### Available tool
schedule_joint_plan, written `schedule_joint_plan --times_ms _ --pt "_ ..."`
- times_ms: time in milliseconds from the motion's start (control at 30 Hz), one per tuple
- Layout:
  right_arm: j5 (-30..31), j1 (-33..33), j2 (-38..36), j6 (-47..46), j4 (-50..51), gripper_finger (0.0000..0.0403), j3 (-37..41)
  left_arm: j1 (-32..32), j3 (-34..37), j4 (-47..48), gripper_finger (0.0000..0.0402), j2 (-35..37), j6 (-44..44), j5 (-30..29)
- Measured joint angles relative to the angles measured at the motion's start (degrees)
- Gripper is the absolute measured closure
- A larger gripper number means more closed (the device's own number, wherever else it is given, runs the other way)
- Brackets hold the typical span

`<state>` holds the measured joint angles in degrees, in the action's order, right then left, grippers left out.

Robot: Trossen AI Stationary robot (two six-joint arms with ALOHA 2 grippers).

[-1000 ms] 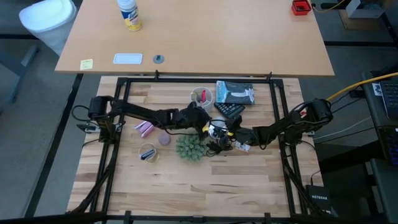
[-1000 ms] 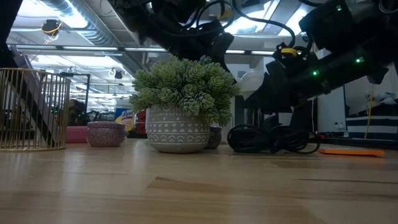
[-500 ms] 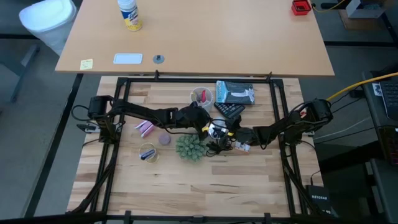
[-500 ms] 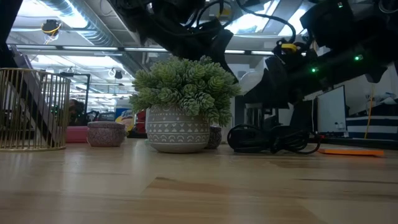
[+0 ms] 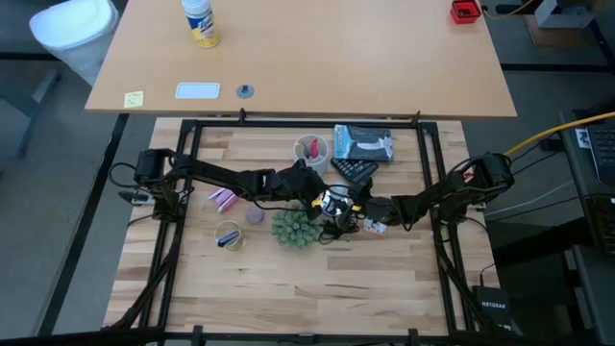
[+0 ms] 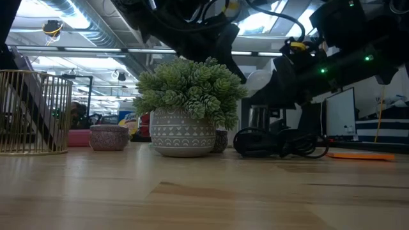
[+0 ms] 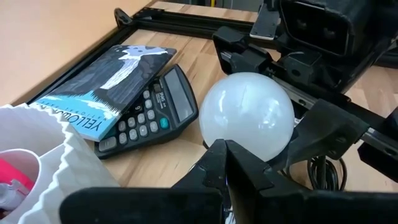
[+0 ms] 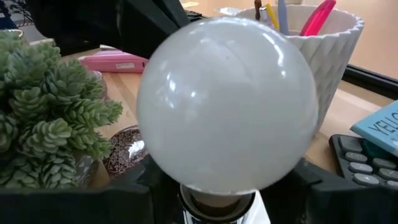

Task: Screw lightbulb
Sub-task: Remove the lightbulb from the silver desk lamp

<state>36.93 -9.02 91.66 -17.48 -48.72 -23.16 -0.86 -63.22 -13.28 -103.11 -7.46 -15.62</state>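
The white lightbulb (image 7: pixel 247 115) stands base down between my two grippers at the table's middle (image 5: pixel 333 201). Its grey screw base (image 8: pixel 214 202) sits in the socket below it. My left gripper (image 7: pixel 273 155) reaches in from the table's left and is shut, empty, beside the bulb's globe. My right gripper (image 8: pixel 214 211) comes from the table's right and grips the socket under the bulb. The socket's black cord (image 6: pixel 278 144) lies coiled on the table. My left gripper has its two closed fingers beside the globe's lower half (image 7: pixel 283 140). The fingers come slanting down from the table's left. The bulb stands upright, globe up. My right gripper holds the socket just below the bulb's base (image 8: pixel 217 205), fingers on either side, coming from the table's right. The globe hides most of the contact. The socket is held above the table, bulb upright on it.
A green succulent in a white pot (image 5: pixel 293 228) stands close by, toward the table's near edge. A calculator (image 7: pixel 149 115) and a book (image 7: pixel 106 74) lie on the far side, beside a white pen cup (image 8: pixel 323 50). A purple bowl (image 5: pixel 253 215) and wire basket (image 6: pixel 32 112) stand to the left.
My left gripper has shifted slightly at the bulb, staying shut and empty. The bulb, the socket and my right gripper have risen slightly, the gripper closing further.
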Motion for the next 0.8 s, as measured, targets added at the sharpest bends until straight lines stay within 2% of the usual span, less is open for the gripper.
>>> schedule_joint_plan --times_ms 667,800 --pt "-0.11 0.09 -0.15 1.4 0.01 0.0215 -0.22 -3.48 0.0 0.17 0.04 -0.15 -0.72 -1.07" --pt "-2.3 0.09 -0.15 1.34 0.55 0.0203 -0.22 -3.43 0.0 0.19 0.04 -0.15 -0.72 -1.09"
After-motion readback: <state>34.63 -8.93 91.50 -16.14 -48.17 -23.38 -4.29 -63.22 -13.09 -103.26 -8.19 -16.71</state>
